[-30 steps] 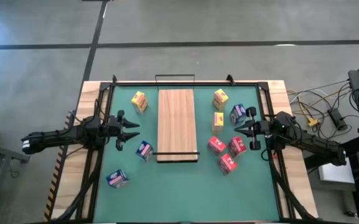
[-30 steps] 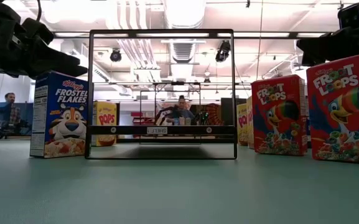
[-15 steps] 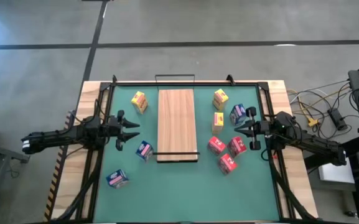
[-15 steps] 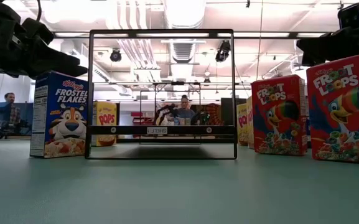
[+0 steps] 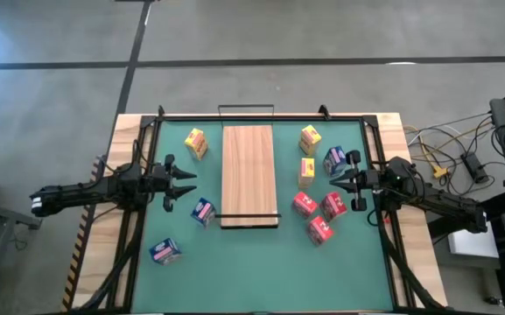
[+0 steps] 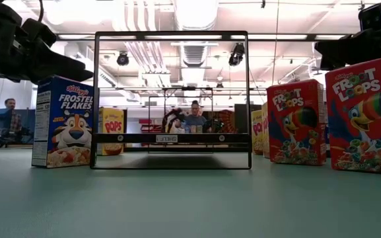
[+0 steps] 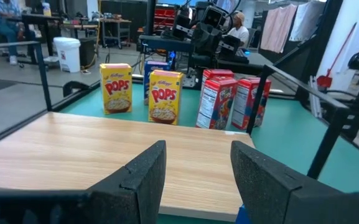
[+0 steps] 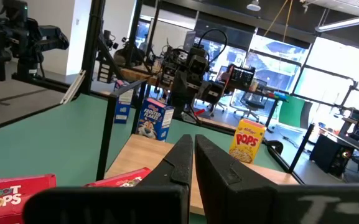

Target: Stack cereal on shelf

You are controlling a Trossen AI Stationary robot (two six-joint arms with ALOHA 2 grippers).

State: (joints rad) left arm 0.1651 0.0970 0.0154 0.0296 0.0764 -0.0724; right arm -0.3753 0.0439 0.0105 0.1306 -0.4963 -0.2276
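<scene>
Green mat point(image 5: 261, 262) unchanged: left gripper point(image 5: 189, 183) stays parted and empty, right gripper point(image 5: 333, 182) closed, empty.

Bright overhead room light — soft shadows, blown-out ceiling — sharp focus.

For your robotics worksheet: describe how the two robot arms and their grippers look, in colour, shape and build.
Both arms are slim, black and jointed. The left gripper and right gripper each end in two dark, matte, wedge-shaped fingers with flat inner faces. Thin black cabling runs along the arms. No markings are legible.
</scene>
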